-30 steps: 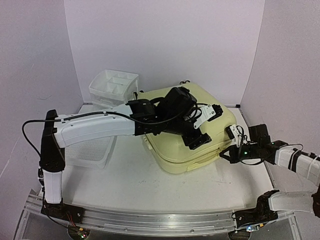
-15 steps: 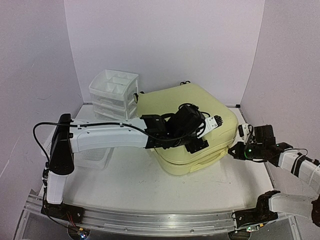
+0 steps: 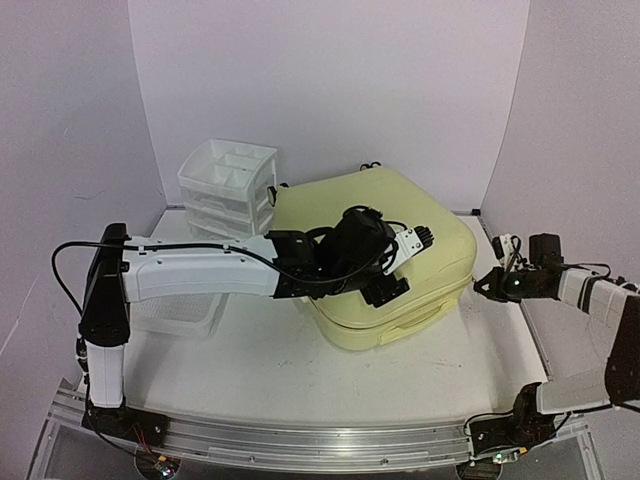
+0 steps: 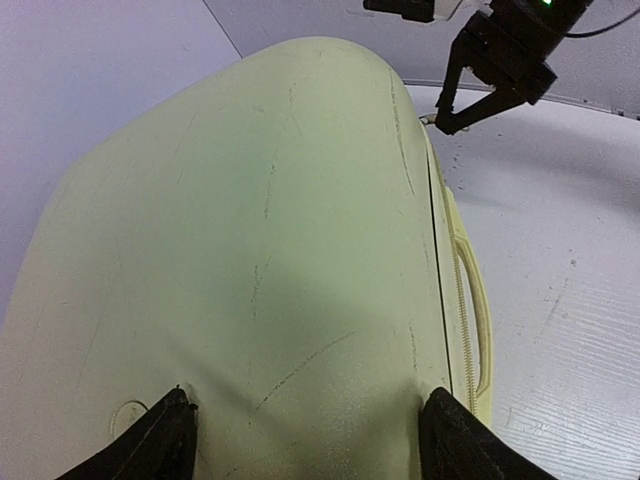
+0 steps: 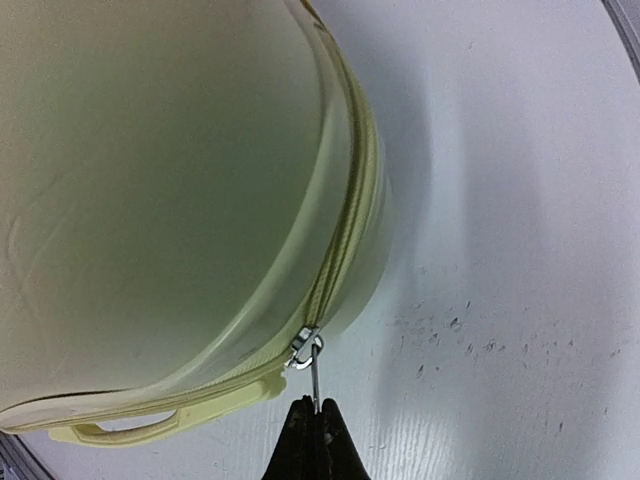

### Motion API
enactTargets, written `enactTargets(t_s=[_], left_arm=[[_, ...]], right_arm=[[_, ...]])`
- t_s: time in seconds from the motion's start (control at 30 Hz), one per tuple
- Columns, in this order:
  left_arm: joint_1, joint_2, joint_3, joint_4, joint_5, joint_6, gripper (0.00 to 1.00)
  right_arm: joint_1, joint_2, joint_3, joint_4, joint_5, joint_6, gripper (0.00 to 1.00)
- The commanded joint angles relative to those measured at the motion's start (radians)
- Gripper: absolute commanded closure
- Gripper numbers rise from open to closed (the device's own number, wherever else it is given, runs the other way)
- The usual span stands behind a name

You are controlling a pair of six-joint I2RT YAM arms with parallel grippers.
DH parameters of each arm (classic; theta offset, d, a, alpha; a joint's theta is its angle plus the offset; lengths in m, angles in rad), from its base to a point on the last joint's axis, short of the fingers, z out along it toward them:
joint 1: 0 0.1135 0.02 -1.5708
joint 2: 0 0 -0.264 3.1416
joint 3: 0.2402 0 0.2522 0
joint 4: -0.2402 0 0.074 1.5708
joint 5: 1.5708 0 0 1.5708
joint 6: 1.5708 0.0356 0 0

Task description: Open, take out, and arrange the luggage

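Top external view first: the luggage [image 3: 390,200] is lying flat on the counter [image 3: 270,370], closed, right of middle and towards the back wall. It's the pale yellow hard-shell one and easily the biggest thing there. A white drawer unit [image 3: 228,185] stands just beside its back-left corner, and a white mesh basket [image 3: 180,310] sits on the left of the counter, partly hidden behind the left arm. That arm reaches across over the top shell, with the left claw [image 3: 402,265] spread wide above the lid's near-right part. The right claw [image 3: 484,286] is at the suitcase's right edge, down low by the seam.

Left wrist view: looking along the scuffed yellow shell [image 4: 260,230]. The two dark fingers [image 4: 160,440] of the left claw [image 4: 305,440] are far apart at the bottom of the shot with only the lid between them, so it's wide open and gripping nothing. Can't tell if the tips actually touch the shell. Along the right side you can see the zipper [image 4: 462,300] and the cream handle [image 4: 478,320], and up top the right claw [image 4: 452,118] is at the far corner.

Right wrist view: this one's the clearest. The right claw [image 5: 315,440] is pinched fully closed on the metal zipper pull [image 5: 314,375], which hangs off the slider on the rounded corner of the luggage [image 5: 150,180]. The handle [image 5: 120,428] pokes out at lower left, and the speckled white counter [image 5: 500,250] fills the right side.
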Motion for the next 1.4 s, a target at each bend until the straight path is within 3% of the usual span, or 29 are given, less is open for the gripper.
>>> enactTargets(t_s=[0.0,0.07,0.2,0.37,0.57,0.63,0.7,0.9,1.07,1.13,1.17,1.2,1.23,1.37], left_arm=[[0.093,-0.025,-0.056,-0.155,-0.103,-0.027,0.25],[0.095,-0.028,-0.063,-0.156,-0.095,-0.034,0.25],[0.096,-0.038,-0.068,-0.159,-0.076,-0.040,0.26],[0.095,-0.036,-0.069,-0.163,-0.073,-0.038,0.26],[0.095,-0.041,-0.060,-0.182,-0.066,-0.033,0.26],[0.096,-0.049,-0.037,-0.212,-0.032,-0.042,0.26],[0.091,-0.069,-0.010,-0.237,0.055,-0.053,0.25],[0.034,-0.117,0.072,-0.238,0.450,-0.080,0.20],[-0.054,0.014,0.211,-0.239,0.455,-0.007,0.26],[-0.075,0.088,0.260,-0.238,0.413,0.017,0.27],[-0.080,0.129,0.290,-0.239,0.393,0.021,0.27],[-0.082,0.165,0.321,-0.238,0.375,0.028,0.27],[-0.087,0.204,0.365,-0.240,0.368,0.036,0.26],[-0.109,0.338,0.482,-0.236,0.245,0.122,0.23]], right_arm=[[-0.189,0.179,0.105,0.006,-0.113,-0.199,1.00],[-0.251,0.267,0.149,0.018,-0.225,-0.197,1.00],[-0.260,0.434,0.273,-0.001,-0.366,-0.246,1.00],[-0.261,0.547,0.405,-0.078,-0.391,-0.421,1.00],[-0.255,0.506,0.418,-0.084,-0.392,-0.305,1.00],[-0.230,0.455,0.370,-0.080,-0.361,-0.269,0.96],[-0.210,0.385,0.307,-0.068,-0.352,-0.247,0.91],[-0.196,0.266,0.211,-0.050,-0.340,-0.169,0.93],[-0.177,0.246,0.192,-0.050,-0.296,-0.155,0.94],[-0.178,0.234,0.177,-0.035,-0.215,-0.113,0.76],[-0.177,0.221,0.166,-0.016,-0.167,-0.074,0.54],[-0.179,0.210,0.159,0.003,-0.133,-0.039,0.08],[-0.179,0.202,0.158,0.010,-0.121,-0.030,0.02],[-0.184,0.179,0.167,0.010,-0.050,0.009,0.02]])
